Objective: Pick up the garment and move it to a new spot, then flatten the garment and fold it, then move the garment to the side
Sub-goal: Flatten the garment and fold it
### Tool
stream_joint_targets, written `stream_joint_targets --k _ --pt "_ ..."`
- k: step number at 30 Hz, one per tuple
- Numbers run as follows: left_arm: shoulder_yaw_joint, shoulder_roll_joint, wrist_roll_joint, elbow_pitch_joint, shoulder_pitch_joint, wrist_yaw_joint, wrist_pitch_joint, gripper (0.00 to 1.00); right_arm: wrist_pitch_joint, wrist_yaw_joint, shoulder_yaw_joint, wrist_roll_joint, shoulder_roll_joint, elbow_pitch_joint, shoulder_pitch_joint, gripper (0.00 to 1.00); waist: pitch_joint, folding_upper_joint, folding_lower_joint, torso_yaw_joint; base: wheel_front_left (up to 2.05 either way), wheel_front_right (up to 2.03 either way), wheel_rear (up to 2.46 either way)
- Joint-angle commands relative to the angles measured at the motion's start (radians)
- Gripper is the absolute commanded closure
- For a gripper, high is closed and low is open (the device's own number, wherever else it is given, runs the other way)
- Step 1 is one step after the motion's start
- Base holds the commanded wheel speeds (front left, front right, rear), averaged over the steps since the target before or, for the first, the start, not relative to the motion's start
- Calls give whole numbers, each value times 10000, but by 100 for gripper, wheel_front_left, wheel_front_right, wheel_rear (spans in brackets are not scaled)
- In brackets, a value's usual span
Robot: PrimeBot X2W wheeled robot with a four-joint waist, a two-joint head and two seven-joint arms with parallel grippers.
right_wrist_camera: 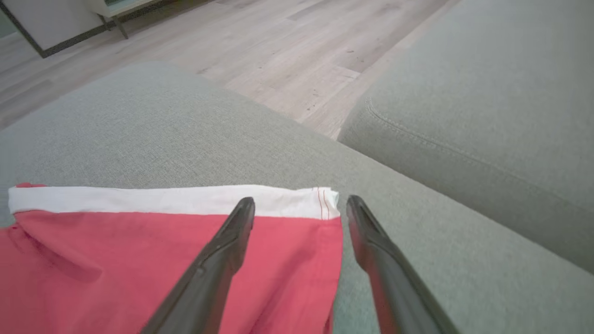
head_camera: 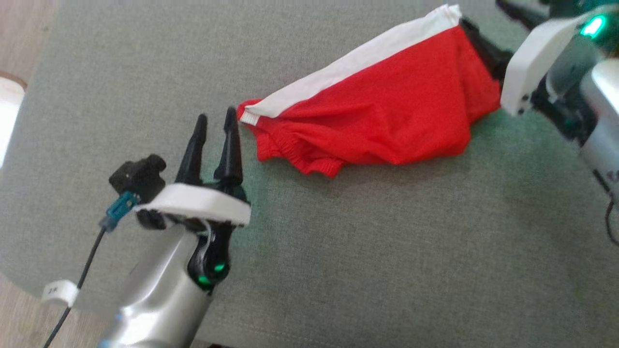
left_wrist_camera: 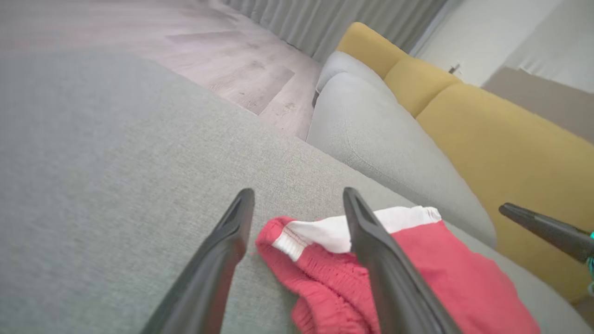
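The garment (head_camera: 387,111), red shorts with a white side stripe, lies crumpled lengthwise on the grey-green cushion (head_camera: 338,251). My left gripper (head_camera: 216,116) stands open just left of its near end, holding nothing. In the left wrist view the left gripper (left_wrist_camera: 298,191) has its fingers spread above the garment's (left_wrist_camera: 436,273) gathered corner. My right gripper (head_camera: 476,36) is at the garment's far right end, its fingers partly over the cloth. The right wrist view has the right gripper (right_wrist_camera: 299,200) open over the hem corner of the garment (right_wrist_camera: 139,260), gripping nothing.
A grey sofa seat (left_wrist_camera: 385,139) with yellow back cushions (left_wrist_camera: 501,144) stands across a narrow gap of wooden floor (left_wrist_camera: 241,79). The cushion's rounded edge runs along the left and bottom left. A white object (head_camera: 6,111) sits at the left edge of the head view.
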Motion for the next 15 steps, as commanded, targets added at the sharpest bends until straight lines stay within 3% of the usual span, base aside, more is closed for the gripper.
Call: stream_joint_targets --k 1,8,15 --pt "273 398 484 -123 29 29 -173 0 95 65 -124 213 134 -84 342 0 -274 0 2 -34 0 0 0" --pt "569 661 2834 -156 308 163 -271 0 748 65 -462 566 629 1008 676 0 -549 0 2 232 0 0 0" --pt "1040 274 3702 -377 655 -222 -273 0 969 65 -1400 121 1275 3325 252 0 -292 0 2 892 0 0 0"
